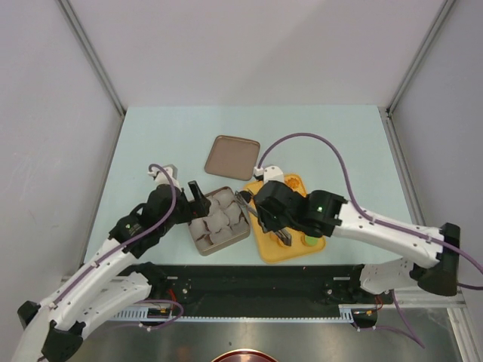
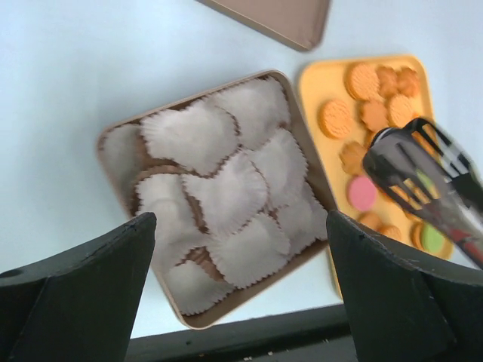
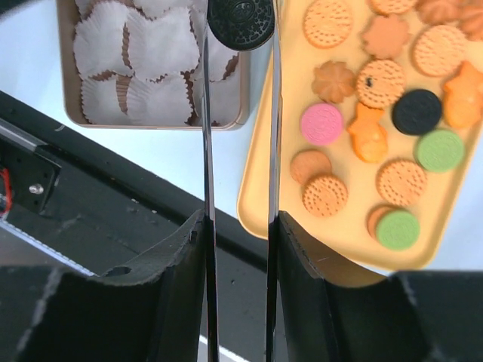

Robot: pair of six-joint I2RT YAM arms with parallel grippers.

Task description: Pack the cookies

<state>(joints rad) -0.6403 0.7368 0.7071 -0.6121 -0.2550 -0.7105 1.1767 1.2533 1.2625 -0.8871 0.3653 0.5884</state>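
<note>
Cookie (image 3: 241,23), round and black, is pinched in metal tongs (image 3: 205,151) clamped by the right gripper (image 3: 240,226) at the right rim of the brown square tin (image 3: 151,126); centring over a white paper cup (image 3: 158,38) is needed. Others (image 3: 381,83) are spread on the orange tray (image 3: 256,188); the left gripper (image 2: 238,226) is held open, empty.

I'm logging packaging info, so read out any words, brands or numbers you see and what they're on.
None can be read.
The black cookie held in the tongs bears an embossed pattern, too blurred to read.
The tin, lid and orange tray show no print.
</note>
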